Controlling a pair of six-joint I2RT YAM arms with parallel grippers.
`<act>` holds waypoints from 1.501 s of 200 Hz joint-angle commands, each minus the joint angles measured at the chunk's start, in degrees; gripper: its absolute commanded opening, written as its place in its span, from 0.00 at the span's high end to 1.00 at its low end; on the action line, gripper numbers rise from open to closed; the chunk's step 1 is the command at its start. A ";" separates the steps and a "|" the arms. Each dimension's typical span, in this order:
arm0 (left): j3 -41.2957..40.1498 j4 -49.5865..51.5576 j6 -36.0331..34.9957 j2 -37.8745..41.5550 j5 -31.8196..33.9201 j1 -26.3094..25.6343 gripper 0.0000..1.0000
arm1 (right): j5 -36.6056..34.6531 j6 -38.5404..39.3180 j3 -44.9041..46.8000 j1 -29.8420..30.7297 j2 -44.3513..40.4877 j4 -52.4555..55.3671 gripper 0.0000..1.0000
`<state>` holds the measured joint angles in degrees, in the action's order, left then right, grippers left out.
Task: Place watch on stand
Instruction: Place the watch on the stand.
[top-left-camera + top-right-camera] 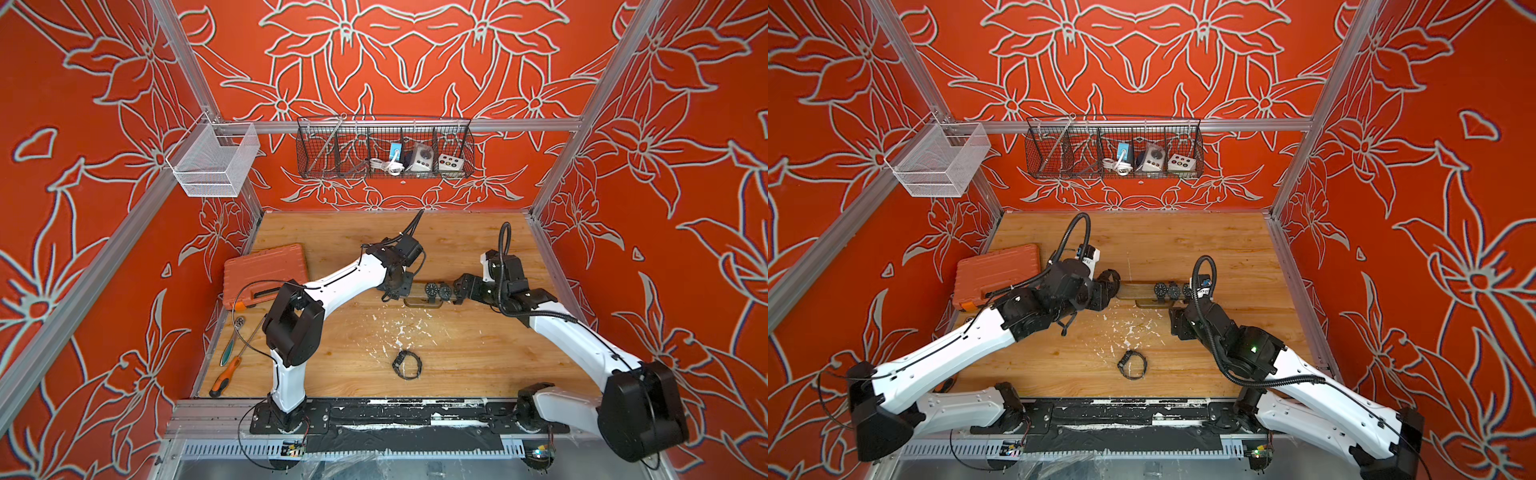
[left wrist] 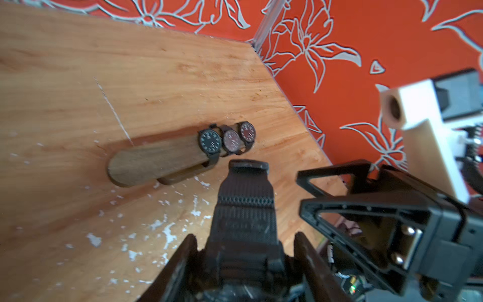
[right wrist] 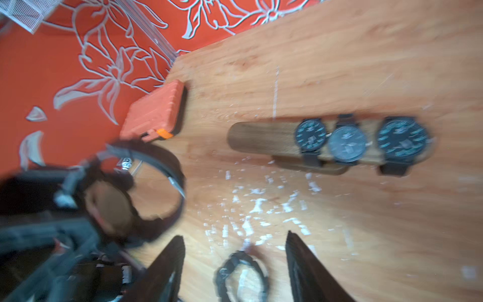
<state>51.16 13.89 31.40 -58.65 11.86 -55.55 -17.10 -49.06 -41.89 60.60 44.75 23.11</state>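
The stand is a brown wooden bar on the table, and three dark-faced watches sit round its right half. It shows in both top views. My left gripper is shut on a black watch by its case. The mesh strap juts forward, and its loop hangs off the stand's bare left end. My right gripper is open and holds nothing. Another black watch lies looped on the table near the front, below the right gripper's fingers.
An orange tool case lies at the table's left side. A screwdriver and a ratchet lie by the left edge. A black wire basket and a white mesh basket hang on the frame above. White paint flecks mark the middle of the board.
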 commanded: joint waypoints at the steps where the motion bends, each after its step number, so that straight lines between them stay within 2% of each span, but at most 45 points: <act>1: 5.33 13.01 -5.36 -3.02 2.87 4.57 0.56 | -4.65 5.73 -1.92 -2.63 -0.31 10.16 0.29; 49: 14.61 24.16 -8.50 -15.12 0.94 16.25 0.56 | -4.20 13.81 -3.21 -11.25 0.34 16.94 0.19; 90: 19.69 24.82 -8.93 -26.76 -1.16 20.86 0.56 | 2.56 18.40 -3.31 -20.18 2.35 14.30 0.14; 147: 26.92 26.67 -10.69 -37.85 -2.01 21.35 0.56 | 14.72 19.74 -3.02 -33.16 8.06 8.99 0.11; 184: 28.56 26.81 -10.94 -40.61 -4.74 21.21 0.57 | 21.07 19.50 -3.03 -39.69 12.10 5.54 0.10; 227: 30.26 28.37 -11.04 -42.98 -5.26 19.98 0.57 | 24.70 17.87 -2.14 -43.36 16.38 1.18 0.09; 300: 36.09 31.52 -10.04 -47.77 -4.21 17.33 0.56 | 29.37 15.40 -1.50 -43.46 21.65 -7.44 0.10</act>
<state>85.01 43.20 21.23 -105.23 7.40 -37.54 9.69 -32.32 -43.59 17.26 65.14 19.99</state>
